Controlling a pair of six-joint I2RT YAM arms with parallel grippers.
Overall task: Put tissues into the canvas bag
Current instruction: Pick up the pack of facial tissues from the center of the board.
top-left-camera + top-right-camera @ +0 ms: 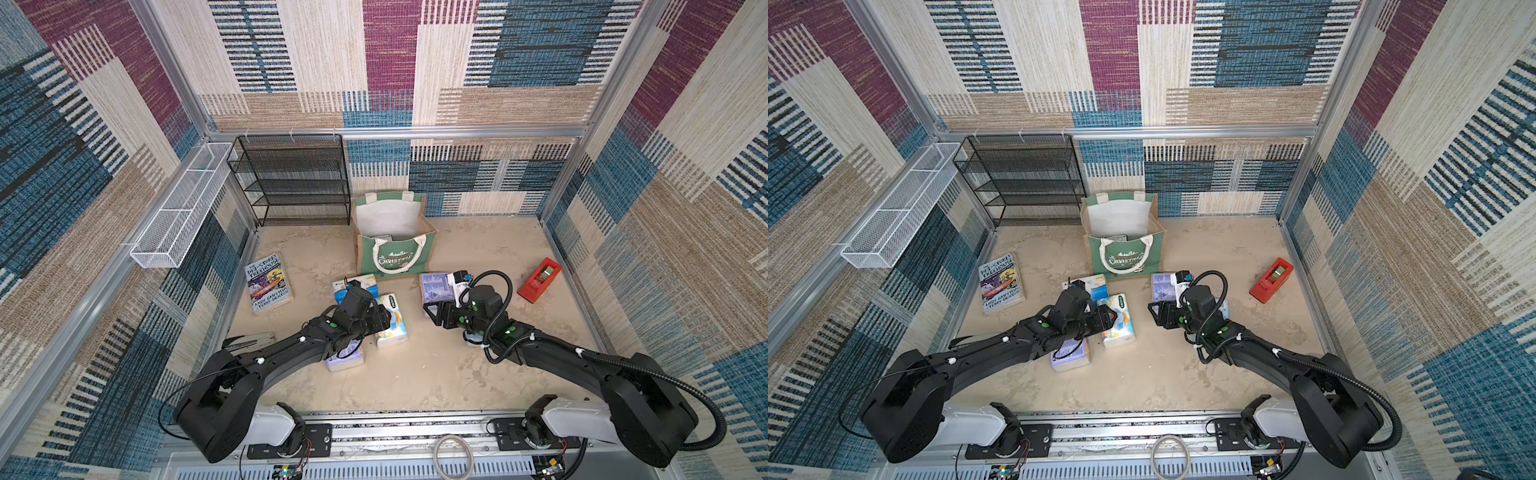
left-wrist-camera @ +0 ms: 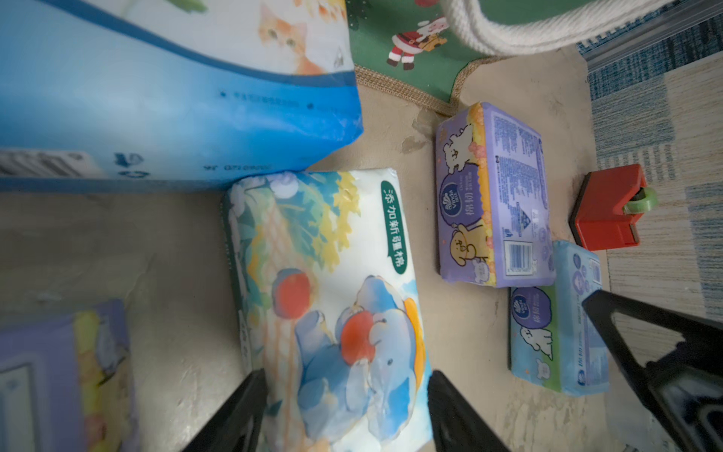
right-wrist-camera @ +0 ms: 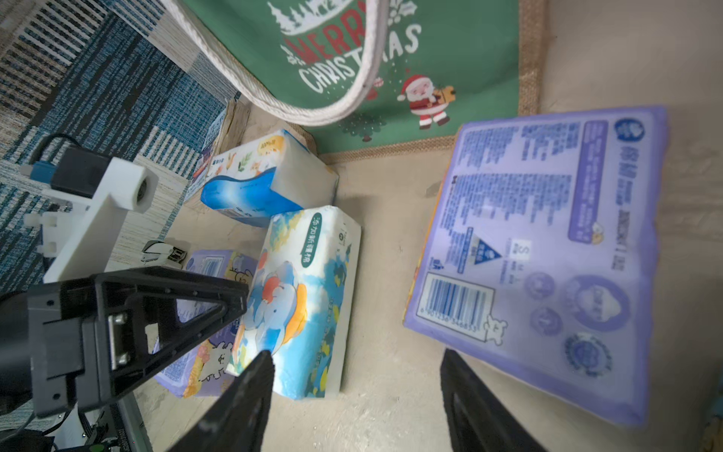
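Tissues are lying loose on the table, so starting close in: a lavender pack is sitting half under the left arm. Just beyond it, the left gripper is hanging open over the elephant-print pack's left side, its fingers not yet around it. That pack's long axis is running away from the fingers toward the canvas bag, so the left arm is the one placed for a lift and a short carry forward.

Across the table, the right gripper is hanging with fingers parted over bare tabletop, grasping nothing. The second lavender pack is lying just to one side of it, with a light blue pack beside that.

Farther out, the blue-and-white kitten pack is sitting just beside the elephant-print pack's far end. Beyond everything the canvas bag is standing open, with something pale, likely a pack, showing inside.
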